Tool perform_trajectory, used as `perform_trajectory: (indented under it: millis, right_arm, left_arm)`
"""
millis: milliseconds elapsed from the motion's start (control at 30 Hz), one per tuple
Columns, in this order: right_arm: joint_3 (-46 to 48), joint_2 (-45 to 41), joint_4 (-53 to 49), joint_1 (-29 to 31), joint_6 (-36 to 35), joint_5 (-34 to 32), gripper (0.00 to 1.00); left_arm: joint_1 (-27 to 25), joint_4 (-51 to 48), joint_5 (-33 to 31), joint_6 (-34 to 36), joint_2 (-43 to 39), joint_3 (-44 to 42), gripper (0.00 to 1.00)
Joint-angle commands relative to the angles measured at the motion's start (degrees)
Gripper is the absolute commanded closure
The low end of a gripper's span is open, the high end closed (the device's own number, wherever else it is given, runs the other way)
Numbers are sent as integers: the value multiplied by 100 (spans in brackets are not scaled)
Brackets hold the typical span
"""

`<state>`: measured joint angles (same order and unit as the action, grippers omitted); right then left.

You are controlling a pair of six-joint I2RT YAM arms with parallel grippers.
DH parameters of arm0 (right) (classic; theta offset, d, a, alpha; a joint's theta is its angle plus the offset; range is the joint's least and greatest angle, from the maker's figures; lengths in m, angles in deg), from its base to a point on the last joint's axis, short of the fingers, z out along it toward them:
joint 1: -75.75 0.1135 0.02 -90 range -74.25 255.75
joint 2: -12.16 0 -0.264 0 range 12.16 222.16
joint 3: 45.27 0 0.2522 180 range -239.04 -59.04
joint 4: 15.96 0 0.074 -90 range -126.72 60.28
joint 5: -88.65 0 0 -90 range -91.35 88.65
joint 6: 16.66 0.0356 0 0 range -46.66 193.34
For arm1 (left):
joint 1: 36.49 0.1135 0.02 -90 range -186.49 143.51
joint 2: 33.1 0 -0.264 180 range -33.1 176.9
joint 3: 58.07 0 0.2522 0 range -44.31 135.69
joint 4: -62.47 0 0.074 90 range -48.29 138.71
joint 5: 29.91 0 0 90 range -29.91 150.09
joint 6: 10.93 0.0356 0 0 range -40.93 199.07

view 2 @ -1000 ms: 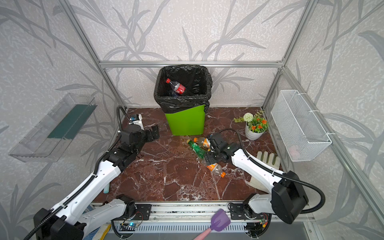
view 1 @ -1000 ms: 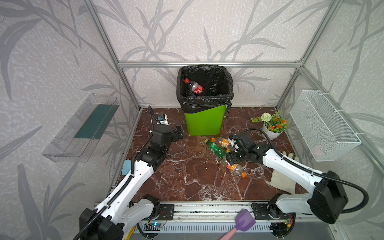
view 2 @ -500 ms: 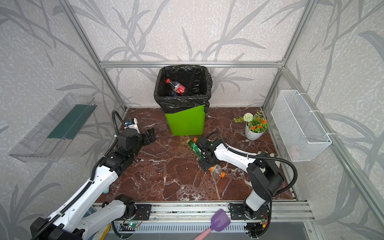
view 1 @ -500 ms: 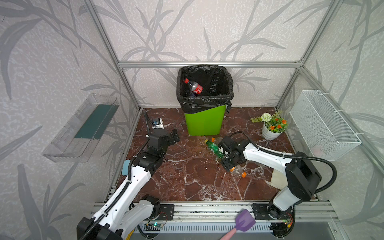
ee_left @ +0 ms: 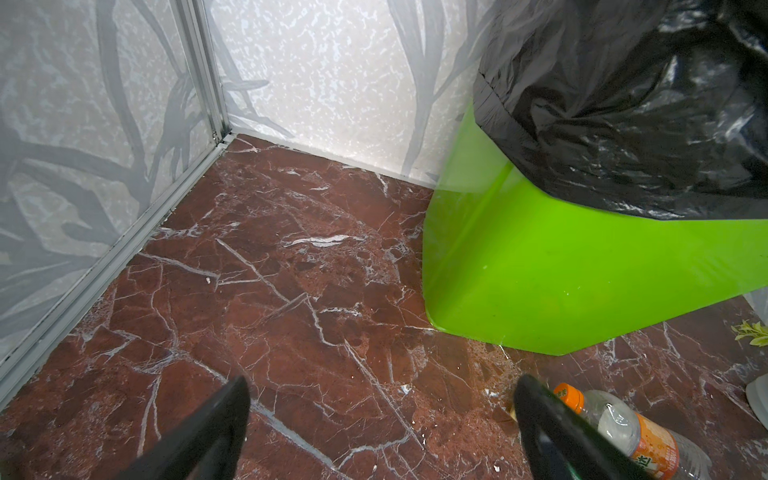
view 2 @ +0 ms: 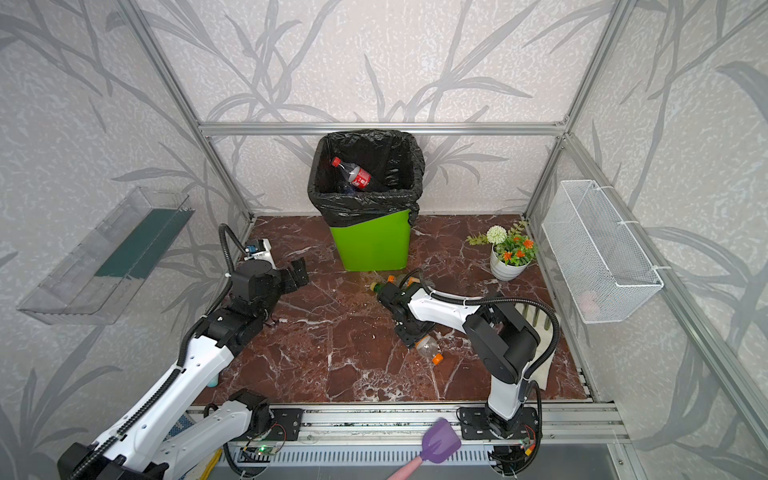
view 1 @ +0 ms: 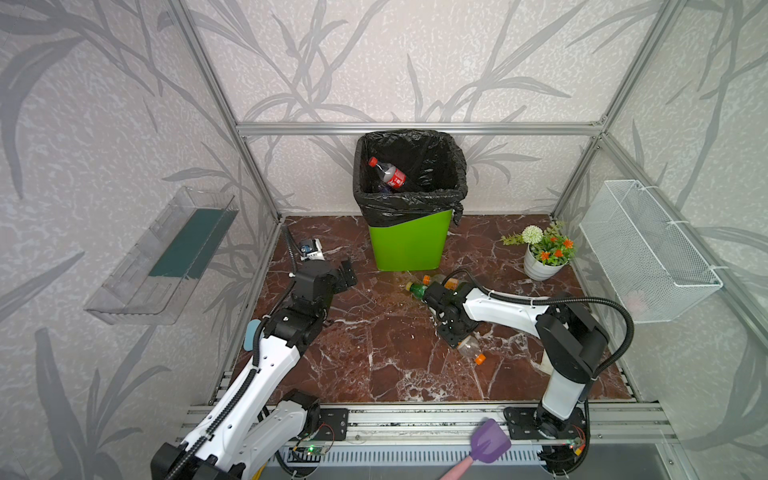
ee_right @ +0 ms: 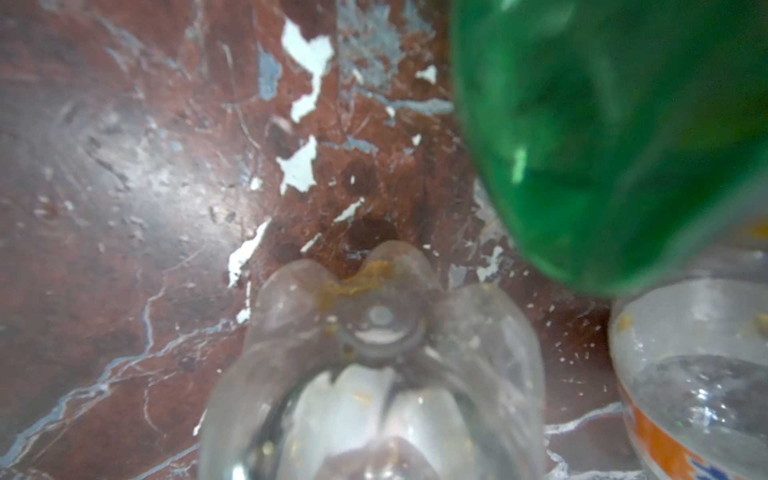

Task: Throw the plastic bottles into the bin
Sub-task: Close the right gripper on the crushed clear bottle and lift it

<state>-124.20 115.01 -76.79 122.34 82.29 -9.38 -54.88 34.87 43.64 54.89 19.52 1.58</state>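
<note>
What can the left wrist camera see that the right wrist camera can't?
Only the left wrist view shows the lime-green bin with its black bag, the wall corner, and the left gripper with fingers spread wide. Only the right wrist view shows the green bottle up close and a clear bottle seen base-on. Both show the red marble floor and an orange-labelled bottle, perhaps the same one.

Red-brown marbled tabletop (view 1: 374,353) across the lower middle; a clear plastic tray (view 1: 162,253) hangs at mid left; a white wire-mesh basket (view 1: 648,249) at mid right; a potted flowering plant (view 1: 540,266) stands right of centre; a purple scoop (view 1: 490,444), pink-handled, at the bottom edge.
</note>
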Motion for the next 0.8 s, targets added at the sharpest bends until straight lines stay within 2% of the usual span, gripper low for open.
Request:
perform_trajectory:
  millis: [0, 233, 400, 467, 567, 667, 767]
  right_arm:
    - [-211, -457, -205, 33, -29, -69, 54]
    - [-773, -1569, -309, 18, -168, -155, 59]
    - [-1472, -2609, 69, -26, -641, -792, 61]
    - [-1435, -3300, 1002, -31, -1174, -1183, 61]
    - [-1227, -4241, 2477, -140, -1796, -1387, 59]
    - [-1298, -4685, 3466, -407, -2096, -1367, 59]
    - [-1512, -4638, 4146, -735, -2182, -1181, 58]
  left_arm:
    - [42, -96, -110, -80, -84, -81, 1]
    - [57, -89, -87, -113, -50, -106, 1]
    - [73, -27, -80, -78, 63, -168, 1]
    - [70, 39, -80, -71, 144, -244, 1]
    - [81, 84, -8, -88, 280, -335, 1]
    - [79, 105, 143, -217, 421, -430, 1]
    - [77, 208, 488, -555, 541, -564, 1]
